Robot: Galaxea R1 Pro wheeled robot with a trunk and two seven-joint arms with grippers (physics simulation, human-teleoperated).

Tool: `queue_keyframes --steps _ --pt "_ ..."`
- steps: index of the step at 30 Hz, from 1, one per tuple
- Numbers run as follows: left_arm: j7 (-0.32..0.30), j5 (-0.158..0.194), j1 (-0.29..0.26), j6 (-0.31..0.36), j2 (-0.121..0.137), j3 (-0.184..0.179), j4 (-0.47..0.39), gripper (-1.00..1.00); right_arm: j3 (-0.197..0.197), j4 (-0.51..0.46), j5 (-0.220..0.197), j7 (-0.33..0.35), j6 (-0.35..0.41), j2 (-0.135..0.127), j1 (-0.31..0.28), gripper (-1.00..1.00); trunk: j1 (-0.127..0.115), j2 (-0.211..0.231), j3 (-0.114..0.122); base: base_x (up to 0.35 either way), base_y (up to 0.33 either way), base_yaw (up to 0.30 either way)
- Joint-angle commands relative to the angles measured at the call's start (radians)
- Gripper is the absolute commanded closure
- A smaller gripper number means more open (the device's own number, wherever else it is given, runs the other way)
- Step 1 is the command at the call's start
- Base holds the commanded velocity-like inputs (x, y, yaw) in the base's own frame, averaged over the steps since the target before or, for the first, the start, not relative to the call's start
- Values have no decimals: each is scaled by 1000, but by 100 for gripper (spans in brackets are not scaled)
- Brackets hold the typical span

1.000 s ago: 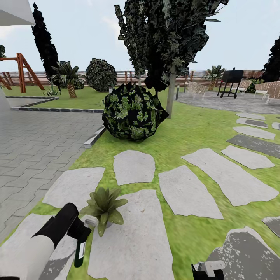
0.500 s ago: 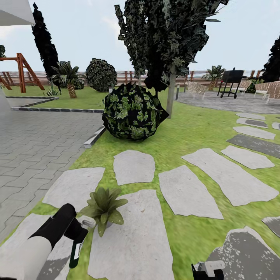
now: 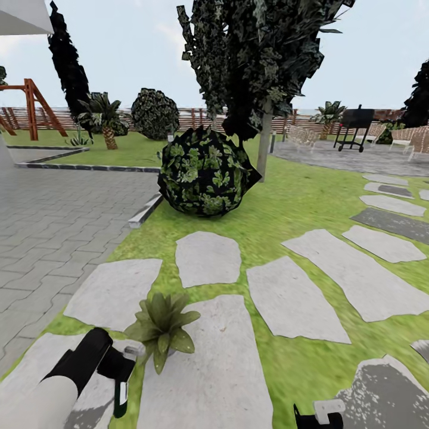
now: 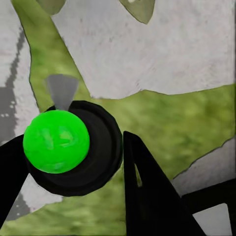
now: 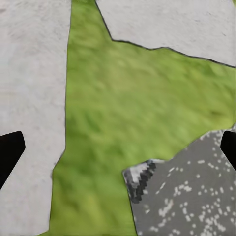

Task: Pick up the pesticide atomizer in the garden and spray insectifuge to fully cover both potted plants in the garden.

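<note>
1. Slim dark green pesticide atomizer [image 3: 121, 398] with a white label, hanging top up, low at the left of the head view, over a pale stepping stone [image 3: 208, 381].
2. Pinched by the left fingers [image 3: 118, 364] near its pale spray top.
3. Seen from above in the left wrist view: bright green round top [image 4: 56, 141] in a black ring, black fingers [image 4: 147, 191] on both sides.
4. Just beside it, one potted plant [image 3: 161, 326] with pointed green leaves, standing at the edge of the stone.
5. Further off on the lawn [image 3: 286, 202], a round dark bush [image 3: 205, 171] and a tree [image 3: 262, 65].
6. Right fingers [image 5: 118, 155] spread wide over grass and grey stones.
</note>
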Motion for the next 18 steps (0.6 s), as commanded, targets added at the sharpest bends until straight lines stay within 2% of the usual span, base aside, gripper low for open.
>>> queue_keyframes --steps 1,6,9,12,14,18 --pt "-10 -14 0 1 -3 8 5 100 -4 1 11 -6 -2 0 -1 -100 0 0 -1 165 1 0" --pt "-8 -18 10 -2 -5 7 11 100 -4 0 11 -7 -2 0 -1 -100 0 0 -1 218 0 0" --pt "46 -20 29 -1 -3 -33 11 100 -4 1 11 -6 -2 0 -1 -100 0 0 -1 24 0 0" --pt "81 -19 42 -2 6 -49 12 100 -4 1 11 -5 -2 0 -1 -100 0 0 -1 3 0 0" --pt "82 -12 65 -34 32 -44 11 100 -4 1 11 -5 -2 0 -1 -100 0 0 -1 0 0 0" --pt "78 -9 74 -68 25 -48 11 100 -4 1 11 -5 -2 0 -1 -100 0 0 -1 0 0 0"
